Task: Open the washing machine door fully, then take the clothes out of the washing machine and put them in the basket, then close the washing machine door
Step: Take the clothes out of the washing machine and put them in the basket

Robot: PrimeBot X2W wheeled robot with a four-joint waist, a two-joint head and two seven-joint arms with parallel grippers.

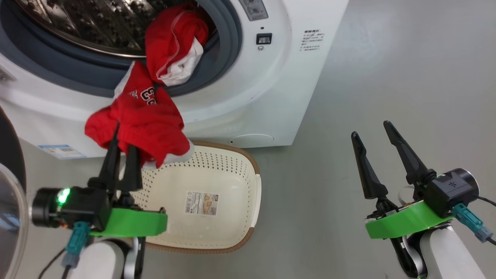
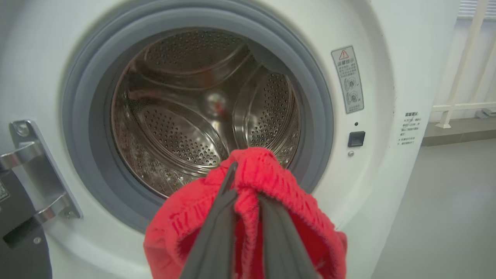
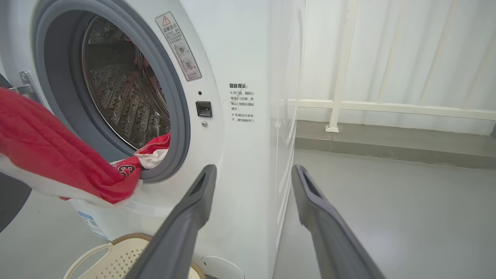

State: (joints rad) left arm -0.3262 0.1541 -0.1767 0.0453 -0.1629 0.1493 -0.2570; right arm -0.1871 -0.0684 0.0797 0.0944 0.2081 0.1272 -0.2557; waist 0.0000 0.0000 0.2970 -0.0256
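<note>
Head view is giving me the widest layout: the left gripper (image 1: pixel 123 136) is clenching a bunched fold of the first red garment (image 1: pixel 143 120), which is hanging just above the far left corner of the basket (image 1: pixel 232 170). The garment's upper end is trailing back over the grey rubber ring (image 1: pixel 228 50) of the washing machine (image 1: pixel 252 97). A second red garment (image 1: pixel 174 38), with a white panel, is lying in the drum mouth on the ring. The basket is sitting on the floor (image 1: pixel 387 77) right against the machine's front, with only a sticker (image 1: pixel 201 202) inside. The washing machine door (image 1: pixel 9 209) is standing open at the far left edge.

I am seeing the right gripper (image 1: pixel 370 128) hovering well to the right over bare floor, fingers spread and holding nothing.

Left wrist view is adding what the head camera is cutting off: the perforated steel drum (image 2: pixel 186 128) all the way to its back wall, and the metal door hinge (image 2: pixel 35 174). Its two fingers are pressing together on the red fabric, which is hiding the lower lip, so I cannot tell from here where the second garment is lying.

Right wrist view is showing the held garment stretching away from the ring, the second piece tucked at the drum's lower edge, and a white railing (image 3: pixel 387 106) behind the machine.
</note>
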